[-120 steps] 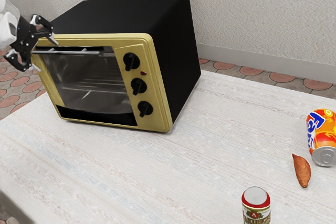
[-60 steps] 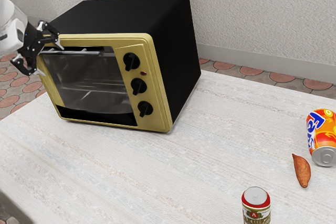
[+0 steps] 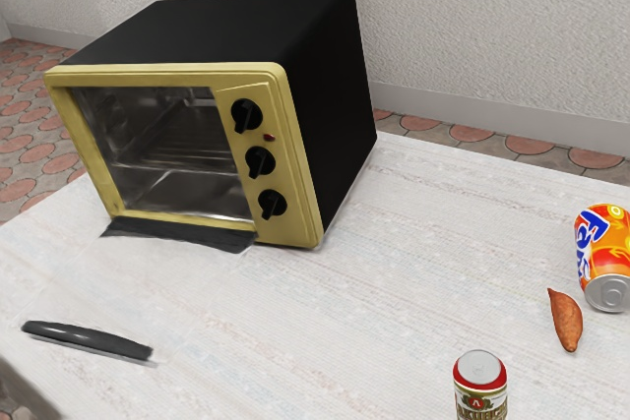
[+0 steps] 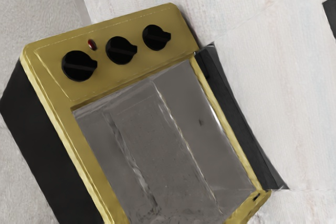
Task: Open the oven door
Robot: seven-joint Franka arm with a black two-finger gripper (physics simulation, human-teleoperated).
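Oven door (image 3: 180,233): swung down at the front foot of the toaster oven (image 3: 217,27), and stretched out low over the pale table (image 3: 325,341); whether the tabletop is touched by it cannot be told.
Task, done: the opening is uncovered from side to side, so the door can be judged fully open or very nearly so.
Task, left: little or nothing seems to be asked for; at most a slight further push down might be needed, if any travel is left in the hinge.
Door's look: a dark strip is set along the hinge edge, and a clear pane is suggested beyond it, with the tabletop seen through; the far edge is marked by a long, dark, slightly bowed handle (image 3: 89,339) with a pale glint on it.
Oven cavity (image 3: 182,150): left exposed, with grey, shiny walls framed by the gold front (image 3: 307,194).
Control knobs (image 4: 122,50): three, black, set in a row on the gold panel, with a small red indicator light (image 4: 92,44) placed beside them.
Gripper: whether it is held wide or narrow, or closed on anything, cannot be told.
Risk: the low handle could be knocked if the arm is brought down carelessly.
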